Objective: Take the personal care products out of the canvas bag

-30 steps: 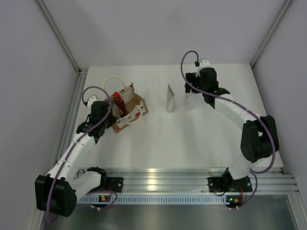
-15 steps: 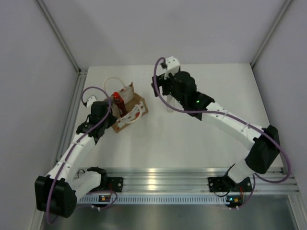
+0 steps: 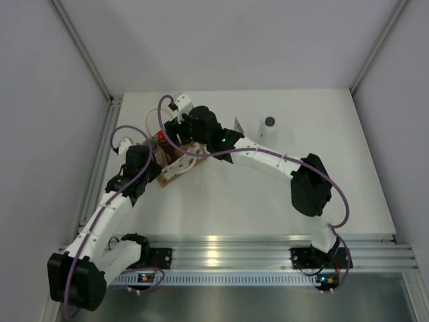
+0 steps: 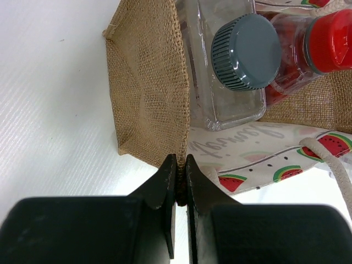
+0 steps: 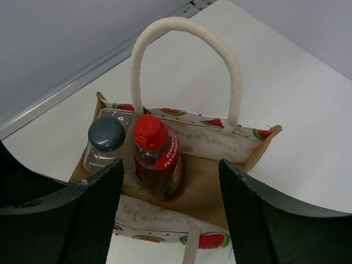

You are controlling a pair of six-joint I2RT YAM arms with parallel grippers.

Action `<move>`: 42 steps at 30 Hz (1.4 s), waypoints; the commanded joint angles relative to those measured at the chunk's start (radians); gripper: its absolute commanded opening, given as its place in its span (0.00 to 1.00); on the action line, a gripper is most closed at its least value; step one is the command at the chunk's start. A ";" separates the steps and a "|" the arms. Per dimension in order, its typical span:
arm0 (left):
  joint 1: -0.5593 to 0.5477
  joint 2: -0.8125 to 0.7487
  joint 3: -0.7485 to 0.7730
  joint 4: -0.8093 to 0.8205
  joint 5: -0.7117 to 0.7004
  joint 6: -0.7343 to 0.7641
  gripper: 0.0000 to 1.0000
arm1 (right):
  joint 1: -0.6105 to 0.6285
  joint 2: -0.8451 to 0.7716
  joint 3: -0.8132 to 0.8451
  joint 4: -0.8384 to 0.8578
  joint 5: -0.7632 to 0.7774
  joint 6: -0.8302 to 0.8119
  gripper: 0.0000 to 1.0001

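We hold our right gripper (image 5: 170, 181) released above the canvas bag (image 5: 242, 151); the red bottle (image 5: 154, 140) stands upright directly beneath its gap. Our left gripper (image 4: 180, 165) clenches the bag's edge.

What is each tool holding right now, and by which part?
The left tool pinches the canvas bag by its rim, at the corner of the burlap end wall. The right tool is open above the bag, holding nothing.
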State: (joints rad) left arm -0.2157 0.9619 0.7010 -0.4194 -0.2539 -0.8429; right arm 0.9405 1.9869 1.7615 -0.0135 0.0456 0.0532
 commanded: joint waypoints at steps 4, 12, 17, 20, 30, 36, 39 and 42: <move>-0.002 0.000 0.005 -0.005 0.007 0.005 0.00 | 0.021 0.101 0.141 0.060 -0.092 0.007 0.68; -0.002 0.012 0.008 -0.005 0.011 -0.001 0.00 | 0.027 0.223 0.266 0.030 -0.011 -0.019 0.66; -0.002 0.017 0.008 -0.005 0.015 -0.004 0.00 | 0.027 0.312 0.357 -0.022 0.014 -0.030 0.60; -0.002 0.012 0.008 -0.005 0.010 0.001 0.00 | 0.027 0.325 0.358 -0.022 0.002 -0.030 0.59; -0.002 0.008 0.009 -0.005 0.008 -0.001 0.00 | 0.032 0.357 0.348 -0.025 -0.018 -0.021 0.55; -0.002 0.008 0.014 -0.005 0.004 0.001 0.00 | 0.034 0.377 0.332 -0.028 0.000 -0.013 0.55; -0.002 0.009 0.014 -0.005 0.005 -0.001 0.00 | 0.032 0.391 0.334 -0.026 0.005 -0.013 0.55; -0.002 0.008 0.015 -0.005 0.007 0.001 0.00 | 0.032 0.403 0.339 -0.026 0.008 -0.013 0.55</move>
State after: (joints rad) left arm -0.2169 0.9710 0.7013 -0.4137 -0.2520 -0.8429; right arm 0.9581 2.3650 2.0701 -0.0307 0.0368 0.0372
